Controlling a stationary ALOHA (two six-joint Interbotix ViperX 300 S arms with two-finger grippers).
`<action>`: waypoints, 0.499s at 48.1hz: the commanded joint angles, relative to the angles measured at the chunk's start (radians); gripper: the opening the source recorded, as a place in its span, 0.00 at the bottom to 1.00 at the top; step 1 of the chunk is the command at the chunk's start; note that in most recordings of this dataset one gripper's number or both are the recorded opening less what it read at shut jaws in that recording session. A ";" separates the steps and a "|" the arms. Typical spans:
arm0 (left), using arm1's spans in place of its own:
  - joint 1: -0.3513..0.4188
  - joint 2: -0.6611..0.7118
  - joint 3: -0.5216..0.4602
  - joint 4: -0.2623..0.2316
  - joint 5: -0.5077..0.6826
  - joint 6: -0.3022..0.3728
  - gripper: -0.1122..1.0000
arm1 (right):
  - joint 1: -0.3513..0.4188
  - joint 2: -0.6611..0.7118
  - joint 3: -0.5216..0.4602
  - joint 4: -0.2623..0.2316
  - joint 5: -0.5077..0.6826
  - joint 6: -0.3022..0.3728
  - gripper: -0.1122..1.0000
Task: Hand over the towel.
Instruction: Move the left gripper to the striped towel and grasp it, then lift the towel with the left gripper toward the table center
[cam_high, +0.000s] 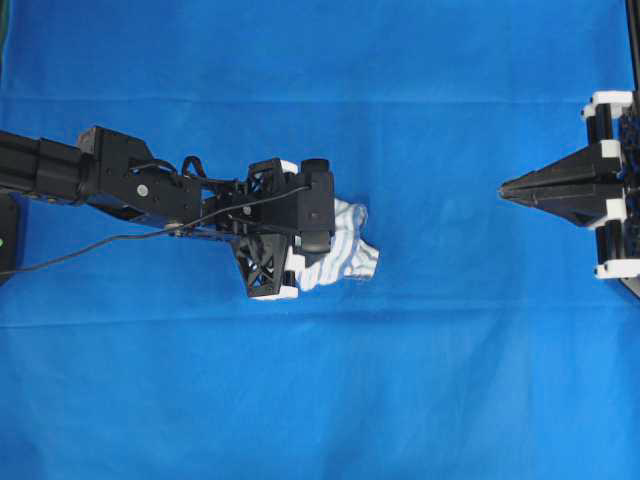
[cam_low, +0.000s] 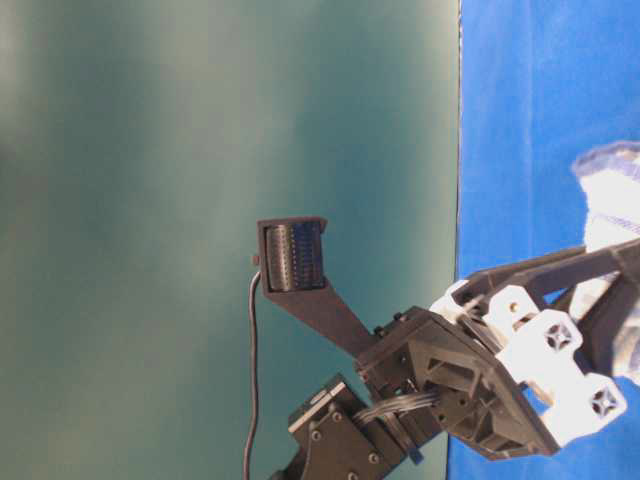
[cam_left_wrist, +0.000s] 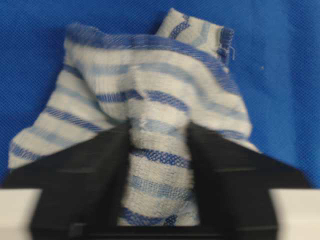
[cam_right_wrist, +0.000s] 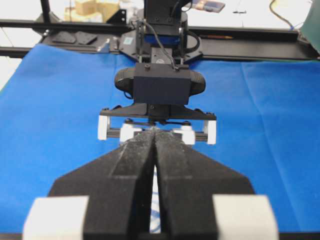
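At the centre of the overhead frame the towel lies bunched on the blue sheet, with the left gripper over its left edge. The left wrist view alone shows the grip — black fingers pinching a striped fold between them. At the right edge, the right gripper sits well apart — jaws pressed together, empty.

I am seeing no readable text anywhere. No label, brand, number or sign is showing on anything.
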 joint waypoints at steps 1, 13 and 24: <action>0.002 -0.058 -0.020 0.002 0.002 0.003 0.28 | -0.002 0.005 -0.015 -0.002 -0.005 0.002 0.10; 0.003 -0.258 -0.023 0.002 -0.011 0.026 0.19 | -0.002 0.003 -0.018 -0.002 -0.005 0.002 0.10; 0.003 -0.440 -0.014 0.000 -0.092 0.026 0.19 | 0.000 0.005 -0.023 -0.003 -0.006 0.002 0.10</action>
